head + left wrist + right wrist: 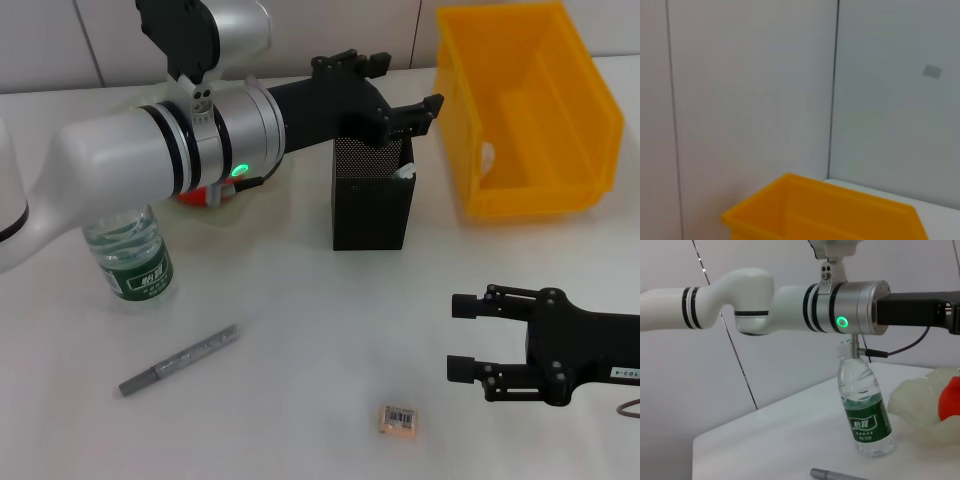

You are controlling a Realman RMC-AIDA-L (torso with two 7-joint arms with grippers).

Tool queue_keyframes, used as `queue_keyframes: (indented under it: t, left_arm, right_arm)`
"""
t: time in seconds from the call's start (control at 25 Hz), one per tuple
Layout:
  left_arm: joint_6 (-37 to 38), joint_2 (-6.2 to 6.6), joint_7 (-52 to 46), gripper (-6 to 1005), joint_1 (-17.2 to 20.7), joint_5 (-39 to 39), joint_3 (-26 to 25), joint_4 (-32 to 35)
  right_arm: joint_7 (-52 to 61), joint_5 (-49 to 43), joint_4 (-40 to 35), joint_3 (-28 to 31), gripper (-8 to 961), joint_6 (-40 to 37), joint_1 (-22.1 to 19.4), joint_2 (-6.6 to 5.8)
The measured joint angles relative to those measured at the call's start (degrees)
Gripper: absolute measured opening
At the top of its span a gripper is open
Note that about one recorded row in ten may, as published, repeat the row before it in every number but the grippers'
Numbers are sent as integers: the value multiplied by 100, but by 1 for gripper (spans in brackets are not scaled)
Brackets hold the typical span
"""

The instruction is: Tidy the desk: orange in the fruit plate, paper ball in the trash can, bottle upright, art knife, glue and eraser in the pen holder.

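Note:
My left arm reaches across the desk, and its gripper hangs open just above the black mesh pen holder. A white-tipped thing stands inside the holder. The bottle stands upright at the left and also shows in the right wrist view. The orange peeks out under the left arm; it lies in the pale-green fruit plate. The grey art knife lies flat on the desk. The eraser lies near the front edge, left of my open right gripper.
The yellow trash can stands at the back right, beside the pen holder, and also shows in the left wrist view. A small white bit shows inside it. A wall runs behind the desk.

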Motion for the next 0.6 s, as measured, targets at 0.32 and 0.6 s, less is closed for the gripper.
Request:
queue_keyframes:
  t: [0.32,0.6]
  left_arm:
    - [597,45,-295,805,20,319,-70,332]
    - [1781,62,-1342,805,46,1878,-515,1295]
  right_arm:
    - [0,0,0,0,762,3,-17,0]
    - [-1,0,0,0,762,6,-26,0]
